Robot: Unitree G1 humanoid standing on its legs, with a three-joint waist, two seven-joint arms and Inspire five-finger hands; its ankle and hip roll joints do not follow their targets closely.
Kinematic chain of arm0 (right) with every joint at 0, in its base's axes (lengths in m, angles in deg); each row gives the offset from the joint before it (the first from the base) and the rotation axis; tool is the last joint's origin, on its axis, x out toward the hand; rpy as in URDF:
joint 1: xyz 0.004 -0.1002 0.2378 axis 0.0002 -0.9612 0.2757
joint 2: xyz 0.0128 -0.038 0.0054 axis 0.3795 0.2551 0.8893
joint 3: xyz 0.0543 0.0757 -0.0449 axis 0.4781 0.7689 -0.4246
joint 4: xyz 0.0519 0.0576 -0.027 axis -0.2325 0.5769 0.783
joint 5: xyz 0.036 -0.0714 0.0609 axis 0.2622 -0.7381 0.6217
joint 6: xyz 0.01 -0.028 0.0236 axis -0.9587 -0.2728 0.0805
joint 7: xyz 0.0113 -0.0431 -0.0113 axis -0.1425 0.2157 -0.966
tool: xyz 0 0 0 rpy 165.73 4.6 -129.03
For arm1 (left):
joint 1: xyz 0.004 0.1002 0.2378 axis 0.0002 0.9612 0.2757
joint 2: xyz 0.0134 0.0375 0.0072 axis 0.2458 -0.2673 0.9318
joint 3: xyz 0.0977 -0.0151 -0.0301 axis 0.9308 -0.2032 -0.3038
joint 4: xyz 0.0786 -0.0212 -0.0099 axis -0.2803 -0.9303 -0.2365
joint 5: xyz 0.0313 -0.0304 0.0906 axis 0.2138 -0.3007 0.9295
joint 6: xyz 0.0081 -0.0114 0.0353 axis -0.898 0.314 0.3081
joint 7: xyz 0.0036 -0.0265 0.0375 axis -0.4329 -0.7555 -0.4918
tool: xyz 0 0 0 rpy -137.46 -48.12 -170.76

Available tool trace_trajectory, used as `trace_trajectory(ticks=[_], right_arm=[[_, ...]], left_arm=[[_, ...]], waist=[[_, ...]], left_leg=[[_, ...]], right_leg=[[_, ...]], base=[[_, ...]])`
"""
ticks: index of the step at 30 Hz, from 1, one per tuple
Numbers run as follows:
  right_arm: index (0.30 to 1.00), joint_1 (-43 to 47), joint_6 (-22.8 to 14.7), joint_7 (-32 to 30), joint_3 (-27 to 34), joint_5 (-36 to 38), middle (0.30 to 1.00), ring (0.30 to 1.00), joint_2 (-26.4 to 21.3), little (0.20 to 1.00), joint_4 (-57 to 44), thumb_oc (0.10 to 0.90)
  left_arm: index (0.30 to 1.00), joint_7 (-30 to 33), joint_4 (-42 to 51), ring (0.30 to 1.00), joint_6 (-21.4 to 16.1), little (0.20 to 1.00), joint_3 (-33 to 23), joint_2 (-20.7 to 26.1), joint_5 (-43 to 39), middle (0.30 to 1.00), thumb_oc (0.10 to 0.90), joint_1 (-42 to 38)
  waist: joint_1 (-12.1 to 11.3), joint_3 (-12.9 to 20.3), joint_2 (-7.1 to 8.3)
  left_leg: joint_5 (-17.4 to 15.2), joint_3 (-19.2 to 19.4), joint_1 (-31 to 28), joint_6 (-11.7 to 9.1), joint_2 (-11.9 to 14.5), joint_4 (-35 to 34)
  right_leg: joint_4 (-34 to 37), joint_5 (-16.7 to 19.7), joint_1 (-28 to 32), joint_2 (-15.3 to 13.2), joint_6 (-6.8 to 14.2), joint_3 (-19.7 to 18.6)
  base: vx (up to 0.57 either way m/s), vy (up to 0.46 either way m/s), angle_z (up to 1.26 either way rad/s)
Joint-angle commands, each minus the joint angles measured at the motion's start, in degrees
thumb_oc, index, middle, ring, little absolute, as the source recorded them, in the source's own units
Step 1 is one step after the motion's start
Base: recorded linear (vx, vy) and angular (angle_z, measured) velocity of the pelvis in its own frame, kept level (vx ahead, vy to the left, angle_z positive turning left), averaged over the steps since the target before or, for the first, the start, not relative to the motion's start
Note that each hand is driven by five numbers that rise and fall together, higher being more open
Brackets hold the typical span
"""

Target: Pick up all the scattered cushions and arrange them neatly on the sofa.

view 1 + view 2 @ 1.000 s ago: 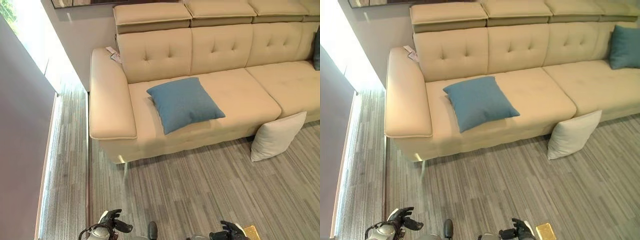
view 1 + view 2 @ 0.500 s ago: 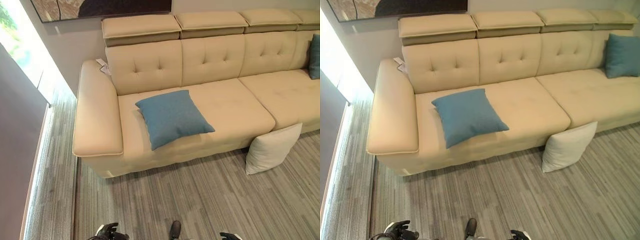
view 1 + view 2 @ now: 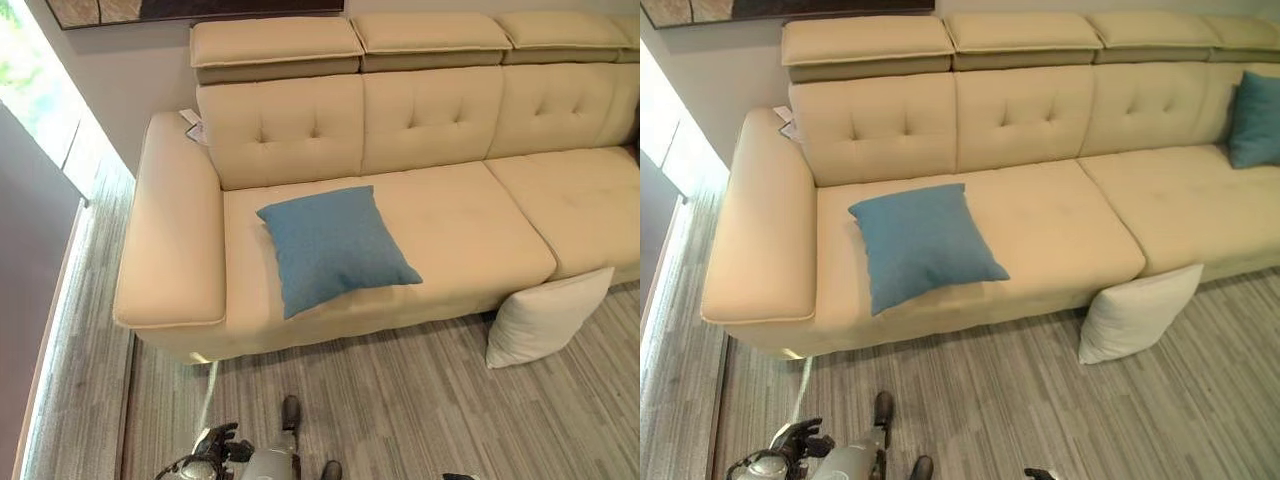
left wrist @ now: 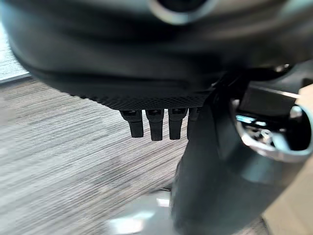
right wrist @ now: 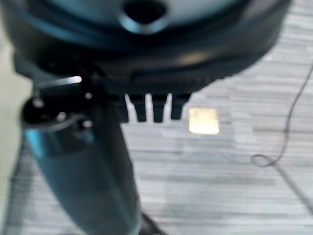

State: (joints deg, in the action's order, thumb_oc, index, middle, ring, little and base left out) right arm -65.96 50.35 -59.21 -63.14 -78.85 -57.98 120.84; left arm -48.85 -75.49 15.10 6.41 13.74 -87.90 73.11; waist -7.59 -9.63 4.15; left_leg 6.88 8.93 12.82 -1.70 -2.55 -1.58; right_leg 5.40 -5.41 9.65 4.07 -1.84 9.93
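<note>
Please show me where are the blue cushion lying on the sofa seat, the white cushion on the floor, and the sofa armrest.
blue cushion (image 3: 333,246), left eye view, middle of its top face.
white cushion (image 3: 545,317), left eye view, middle of its front face.
sofa armrest (image 3: 762,235), right eye view, its top surface.

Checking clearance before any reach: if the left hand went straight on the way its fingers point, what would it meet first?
Probably the floor. In its wrist view the left hand hangs with straight fingers over bare striped flooring, holding nothing; depth is unclear.
</note>
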Motion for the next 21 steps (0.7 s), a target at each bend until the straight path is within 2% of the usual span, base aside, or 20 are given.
trace_trajectory(ticks=[1,2,3,4,6,7,9,10,11,12,13,15,16,17,20,21], right_arm=[[0.9,-2.93,-0.55,-0.87,0.73,0.29,0.9,0.9,-1.55,0.9,-2.25,0.8],[0.9,-3.08,-0.64,-0.72,0.79,-0.04,0.9,0.9,-1.51,0.9,-2.36,0.8],[0.9,-2.96,-0.6,-0.37,0.67,-0.37,0.9,0.9,-1.44,0.9,-2.49,0.8],[0.9,-2.95,-0.6,-0.37,0.68,-0.37,0.9,0.9,-1.44,0.9,-2.49,0.8],[0.9,-2.11,-0.75,-0.35,0.55,-0.57,0.9,0.9,-1.49,0.9,-3.13,0.8],[0.9,-1.45,-0.92,-0.36,0.47,-0.1,0.9,0.9,-1.52,0.9,-3.97,0.8],[0.9,-1.43,-0.93,-0.42,0.37,-0.03,0.9,0.9,-1.41,0.9,-4.13,0.8],[0.9,-1.53,-0.99,-0.65,0.34,-0.11,0.9,0.9,-1.37,0.9,-4.27,0.8],[0.9,-1.52,-0.86,-0.79,0.27,-0.26,0.9,0.9,-1.39,0.9,-4.07,0.8],[0.9,-1.54,-0.86,-0.8,0.26,-0.26,0.9,0.9,-1.4,0.9,-4.06,0.8],[0.9,-1.46,-0.69,-0.69,0.15,-0.31,0.9,0.9,-1.35,0.9,-3.95,0.8],[0.9,-1.44,-0.69,-0.69,0.16,-0.31,0.9,0.9,-1.36,0.9,-3.95,0.8],[0.9,-1.39,-0.46,-0.57,0.14,-0.02,0.9,0.9,-1.3,0.9,-3.79,0.8],[0.9,-1.38,-0.36,-0.5,0.18,0.1,0.9,0.9,-1.3,0.9,-3.68,0.8],[0.9,-1.43,-0.1,-0.45,0.05,0.13,0.9,0.9,-1.25,0.9,-3.54,0.8],[0.9,-1.87,-0.04,-0.45,-0.03,-0.08,0.9,0.9,-1.12,0.9,-3.16,0.8]], left_arm=[[0.9,0.05,-1.7,0.9,-0.92,0.9,1.57,-1.56,0.92,0.9,0.8,-1.11],[0.9,-0.04,-1.6,0.9,-1.07,0.9,1.48,-1.36,0.91,0.9,0.8,-1.03],[0.9,-0.13,-1.3,0.9,-0.98,0.9,1.69,-0.99,0.94,0.9,0.8,-1.5],[0.9,-0.13,-1.3,0.9,-0.98,0.9,1.69,-0.98,0.94,0.9,0.8,-1.5],[0.9,0.09,-0.49,0.9,-0.97,0.9,1.58,-0.35,0.32,0.9,0.8,-2.61],[0.9,0.19,0.22,0.9,-1.08,0.9,2.08,0.24,-0.48,0.9,0.8,-3.58],[0.9,0.28,0.38,0.9,-1.18,0.9,2.09,0.4,-0.75,0.9,0.8,-3.67],[0.9,0.36,0.48,0.9,-1.25,0.9,2.13,0.54,-1.08,0.9,0.8,-3.73],[0.9,0.61,0.24,0.9,-1.32,0.9,1.97,0.62,-1.33,0.9,0.8,-3.63],[0.9,0.61,0.24,0.9,-1.32,0.9,1.97,0.62,-1.33,0.9,0.8,-3.62],[0.9,0.74,-0.11,0.9,-1.62,0.9,2.08,0.54,-1.18,0.9,0.8,-3.53],[0.9,0.74,-0.12,0.9,-1.62,0.9,2.08,0.53,-1.18,0.9,0.8,-3.55],[0.9,0.95,-0.66,0.9,-1.71,0.9,1.92,0.43,-1.09,0.9,0.8,-3.29],[0.9,1.02,-0.97,0.9,-1.77,0.9,1.8,0.41,-0.93,0.9,0.8,-3.22],[0.9,1.06,-1.48,0.9,-1.77,0.9,1.52,0.53,-0.82,0.9,0.8,-3.01],[0.9,1.05,-1.68,0.9,-1.73,0.9,1.09,0.47,-0.66,0.9,0.8,-2.66]], waist=[[-1.71,3.52,-0.78],[-2.22,3.97,-0.62],[-2.5,4.08,-0.56],[-2.51,4.09,-0.54],[-1.99,3.07,-1.22],[-0.74,1.69,-2.06],[-0.31,1.31,-2.47],[-0.12,1.28,-3.01],[0.14,1.48,-3.38],[0.24,1.38,-3.41],[1.15,1.09,-3.36],[1.15,1.27,-3.43],[2.3,1.07,-2.68],[2.7,1.19,-2.28],[2.72,0.79,-2.0],[2.32,0.98,-1.41]], left_leg=[[-6.29,-0.46,-1.94,1.12,-1.18,3.1],[-6.82,0.07,-2.42,1.5,-1.25,3.18],[-7.77,0.23,-3.69,2.09,-1.1,3.05],[-7.77,0.26,-3.67,2.1,-1.12,3.05],[-8.82,-0.06,-4.86,3.11,-0.57,3.25],[-9.04,-1.05,-6.14,3.82,-0.23,3.38],[-9.22,-1.55,-6.95,3.97,0.05,3.24],[-9.54,-1.92,-7.9,3.91,0.42,2.99],[-10.03,-2.44,-9.57,3.52,0.66,2.22],[-10.04,-2.55,-9.75,3.48,0.66,2.16],[-10.34,-3.24,-11.41,3.11,0.26,1.31],[-10.28,-3.26,-11.18,3.1,0.35,1.33],[-10.77,-4.28,-12.68,2.78,-0.66,0.81],[-11.03,-4.83,-13.17,2.67,-1.11,0.51],[-11.59,-5.26,-14.36,2.5,-1.18,0.42],[-12.21,-5.44,-15.11,2.48,-1.38,0.6]], right_leg=[[-5.65,-5.48,-1.54,-2.34,6.17,-4.09],[-6.94,-6.02,-1.6,-3.17,6.79,-3.85],[-12.77,-5.98,-3.18,-4.62,7.61,-2.95],[-12.94,-6.08,-3.28,-4.66,7.63,-2.97],[-22.88,-4.53,-8.87,-5.96,9.04,-2.16],[-30.77,-1.77,-13.53,-6.75,9.98,-1.83],[-33.25,-1.46,-15.29,-7.37,9.38,-1.44],[-32.93,-1.93,-16.52,-8.02,8.36,-0.55],[-28.76,-2.83,-17.49,-9.18,7.35,1.26],[-28.69,-2.88,-17.27,-9.17,7.33,1.37],[-24.02,-1.94,-18.3,-8.95,7.82,0.26],[-23.74,-1.69,-18.39,-8.85,7.8,0.31],[-16.42,1.01,-19.1,-7.46,9.38,-4.6],[-13.71,2.29,-19.58,-6.79,9.98,-7.09],[-12.16,3.52,-19.94,-6.37,10.28,-8.36],[-10.37,4.24,-18.38,-6.96,10.13,-7.96]], base=[[0.25,0.148,-0.44],[0.27,0.181,-0.26],[0.2,0.143,-0.23],[0.15,0.13,-0.18],[0.05,0.118,0.02],[0.03,0.1,0.2],[0.08,0.054,0.45],[0.22,-0.011,0.48],[0.18,-0.033,0.35],[0.24,-0.085,0.26],[0.11,-0.046,0.31],[0.11,-0.046,0.31],[0.17,-0.079,0.28],[0.21,-0.111,0.41],[0.11,-0.088,0.34],[0.11,-0.128,0.08]])
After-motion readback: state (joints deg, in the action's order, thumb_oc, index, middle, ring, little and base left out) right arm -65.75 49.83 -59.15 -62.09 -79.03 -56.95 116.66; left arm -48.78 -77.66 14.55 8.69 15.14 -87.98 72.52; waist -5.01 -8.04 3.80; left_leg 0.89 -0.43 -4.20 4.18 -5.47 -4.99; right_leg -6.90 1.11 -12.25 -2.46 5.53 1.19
